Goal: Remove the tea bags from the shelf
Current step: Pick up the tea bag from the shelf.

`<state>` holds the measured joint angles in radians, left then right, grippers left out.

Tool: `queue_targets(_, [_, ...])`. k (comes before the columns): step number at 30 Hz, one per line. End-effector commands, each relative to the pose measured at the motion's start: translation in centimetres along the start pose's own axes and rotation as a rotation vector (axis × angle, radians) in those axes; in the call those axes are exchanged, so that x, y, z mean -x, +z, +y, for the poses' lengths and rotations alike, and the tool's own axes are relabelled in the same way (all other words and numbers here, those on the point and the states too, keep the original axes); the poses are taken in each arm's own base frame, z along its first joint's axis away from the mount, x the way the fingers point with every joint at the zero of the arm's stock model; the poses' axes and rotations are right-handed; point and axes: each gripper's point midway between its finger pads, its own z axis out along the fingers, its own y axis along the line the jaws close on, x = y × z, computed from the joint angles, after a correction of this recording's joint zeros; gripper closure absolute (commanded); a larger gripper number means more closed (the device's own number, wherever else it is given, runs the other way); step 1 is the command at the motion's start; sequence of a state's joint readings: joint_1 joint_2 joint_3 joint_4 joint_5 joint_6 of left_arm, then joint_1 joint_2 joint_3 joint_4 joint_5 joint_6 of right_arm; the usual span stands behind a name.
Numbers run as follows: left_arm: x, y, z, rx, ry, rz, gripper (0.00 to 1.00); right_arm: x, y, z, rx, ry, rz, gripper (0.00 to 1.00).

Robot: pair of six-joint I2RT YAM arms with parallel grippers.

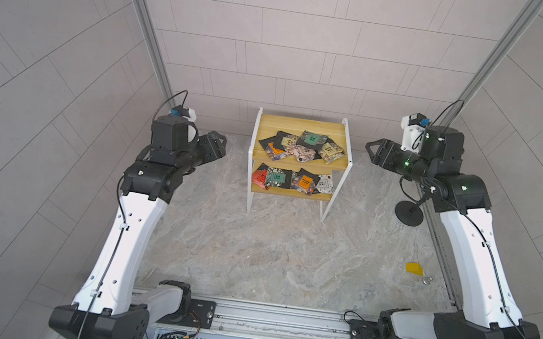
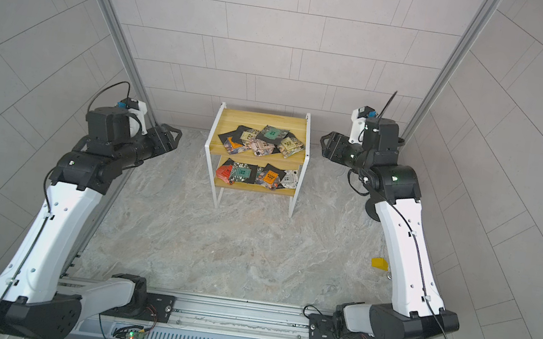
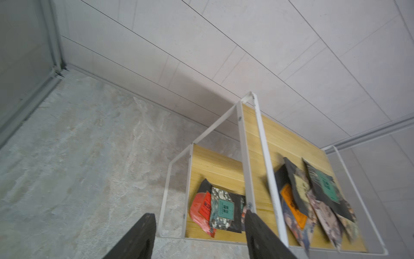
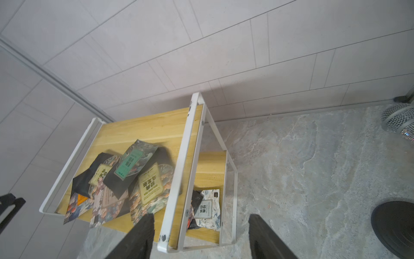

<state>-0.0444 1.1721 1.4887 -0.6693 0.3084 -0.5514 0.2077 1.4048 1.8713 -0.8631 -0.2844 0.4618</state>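
The shelf (image 1: 250, 174) stands on the bench (image 1: 269, 249) at the middle of its far edge, close to the back wall (image 1: 312, 75). The tea bags (image 1: 302, 146) lie on both tiers: an overlapping heap on the upper board (image 1: 269, 125) and a row on the lower board (image 1: 295, 193).

The left tool (image 1: 219, 145) hangs left of the shelf and the right tool (image 1: 371, 154) right of it, both apart from it.

A stand (image 1: 408, 215) sits by the bench's right edge, right of the shelf. A block (image 1: 414, 268) lies by that edge nearer the front, well apart from the shelf.
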Motion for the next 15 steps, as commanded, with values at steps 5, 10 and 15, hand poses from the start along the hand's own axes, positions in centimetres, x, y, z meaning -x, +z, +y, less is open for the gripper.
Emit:
queue_targets(5, [-0.8, 0.0, -4.0, -0.149, -0.056, 0.132, 0.29, -2.8, 1.8, 3.6, -0.015, -0.091, 0.221, 0.28])
queue_targets(10, [-1.4, 0.6, -4.1, -0.152, -0.065, 0.170, 0.27, -2.8, 3.8, 6.0, -0.016, -0.183, 0.246, 0.26])
queue_targets(15, [-2.0, 1.0, -4.5, -0.164, -0.062, 0.193, 0.27, -2.0, 5.6, 7.7, -0.012, -0.244, 0.216, 0.26])
